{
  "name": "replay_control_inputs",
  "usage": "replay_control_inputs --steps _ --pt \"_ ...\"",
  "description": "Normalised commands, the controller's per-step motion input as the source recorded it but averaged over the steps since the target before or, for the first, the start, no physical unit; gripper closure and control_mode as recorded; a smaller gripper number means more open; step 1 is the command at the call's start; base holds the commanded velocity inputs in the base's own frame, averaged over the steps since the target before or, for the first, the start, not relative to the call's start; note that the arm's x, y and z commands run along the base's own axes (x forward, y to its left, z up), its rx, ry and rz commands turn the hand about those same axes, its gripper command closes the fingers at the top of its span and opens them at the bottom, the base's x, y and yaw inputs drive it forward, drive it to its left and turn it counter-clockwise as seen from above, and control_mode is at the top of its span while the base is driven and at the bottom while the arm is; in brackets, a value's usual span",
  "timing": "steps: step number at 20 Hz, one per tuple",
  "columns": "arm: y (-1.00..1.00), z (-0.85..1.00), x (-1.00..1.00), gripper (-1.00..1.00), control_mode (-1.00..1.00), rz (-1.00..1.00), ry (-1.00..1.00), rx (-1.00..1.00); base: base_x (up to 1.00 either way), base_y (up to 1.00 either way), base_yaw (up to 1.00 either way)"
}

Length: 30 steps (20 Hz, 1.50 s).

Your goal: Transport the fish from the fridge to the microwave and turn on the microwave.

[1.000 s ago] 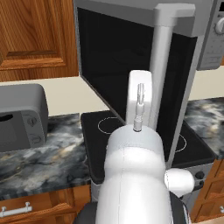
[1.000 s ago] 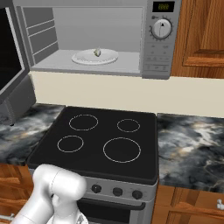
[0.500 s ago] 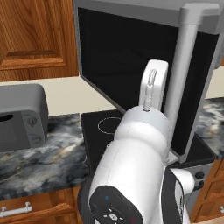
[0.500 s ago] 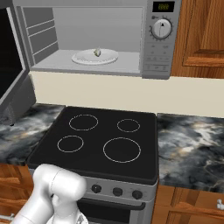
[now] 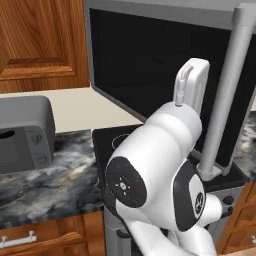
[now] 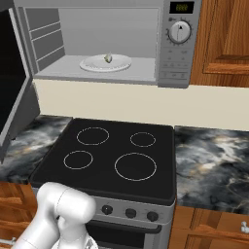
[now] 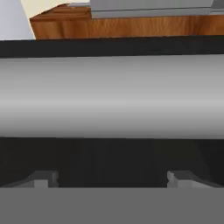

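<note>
Facing: the claw looks straight at the door handle, a thick grey bar lying close in front of it.
Claw state: both jaws are spread wide, dark tips apart, with nothing between them.
Just beyond: the black glass door of the microwave stands swung open, directly behind the bar.
Farther off: the fish lies on the white plate inside the microwave, well apart from the claw.
Below: the stove.
Handling guess: the fish seems light, thin and slippery. The door is stiff and best pushed at the bar.
Step, as I judge: closing the door, then the knob.
</note>
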Motion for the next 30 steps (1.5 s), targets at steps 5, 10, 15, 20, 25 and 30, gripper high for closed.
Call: replay_control_inputs --steps 5,10,15,20,25,30 --pt "-0.51 0.0 0.36 -1.0 -1.0 -0.14 0.0 0.0 0.0 0.0 0.0" --pt "-0.51 0.0 0.4 -1.0 -1.0 -0.12 0.02 0.0 0.0 0.0 0.0" --pt "-0.49 0.0 0.42 -1.0 -1.0 -0.04 0.0 0.0 0.0 0.0 0.0" --pt "-0.48 0.0 0.44 -1.0 -1.0 0.0 0.0 0.01 0.0 0.0 0.0" --pt "-0.49 0.0 0.42 -1.0 -1.0 0.06 0.0 0.05 0.0 0.0 0.0" --pt "-0.54 0.0 0.36 -1.0 -1.0 0.08 0.01 0.07 0.0 0.0 0.0"
